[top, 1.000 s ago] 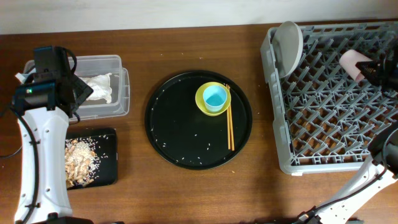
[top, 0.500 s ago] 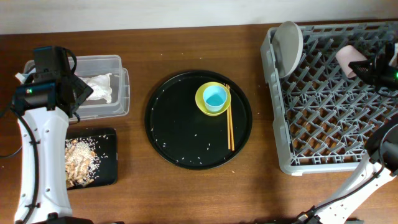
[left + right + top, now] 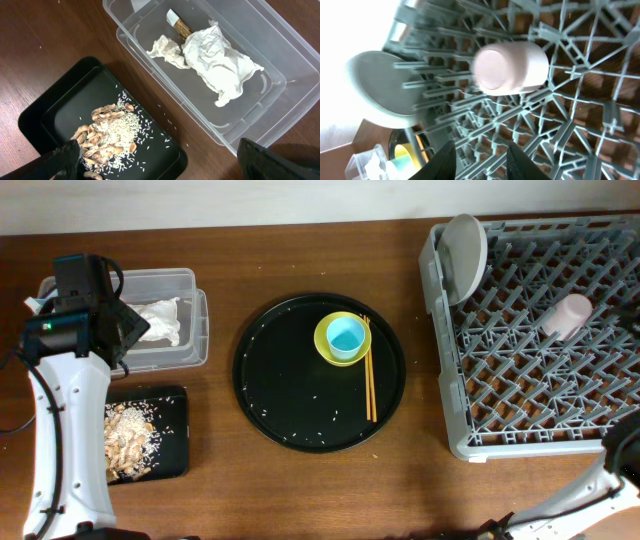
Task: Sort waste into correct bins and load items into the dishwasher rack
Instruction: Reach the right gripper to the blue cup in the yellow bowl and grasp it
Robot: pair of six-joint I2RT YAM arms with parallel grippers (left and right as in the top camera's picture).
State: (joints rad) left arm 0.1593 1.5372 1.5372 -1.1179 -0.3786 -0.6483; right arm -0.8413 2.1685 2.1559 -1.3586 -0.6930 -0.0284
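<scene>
The pink cup (image 3: pixel 566 315) lies on its side in the grey dishwasher rack (image 3: pixel 520 395), free of any gripper; it also shows in the right wrist view (image 3: pixel 510 67). The pale plate (image 3: pixel 463 252) stands upright at the rack's left edge. The yellow bowl (image 3: pixel 330 345) holds the light-blue cup (image 3: pixel 346 335), with the chopsticks (image 3: pixel 369 380) beside them. My right gripper (image 3: pixel 482 162) is open and empty above the rack. My left gripper (image 3: pixel 160 162) is open and empty over the clear tub (image 3: pixel 280 60) with napkins (image 3: pixel 215 60) and the black tray (image 3: pixel 55 115) with food scraps (image 3: pixel 110 137).
The bowl, cup and chopsticks sit on a large round black tray (image 3: pixel 290 395) at the table's middle. The clear tub (image 3: pixel 190 330) and the shallow black tray (image 3: pixel 170 430) lie at the far left, under my left arm (image 3: pixel 60 410).
My right gripper has let go of the pink cup and pulled back toward the right edge of the overhead view. The cup has dropped a little lower in the rack. The left arm has not moved.
</scene>
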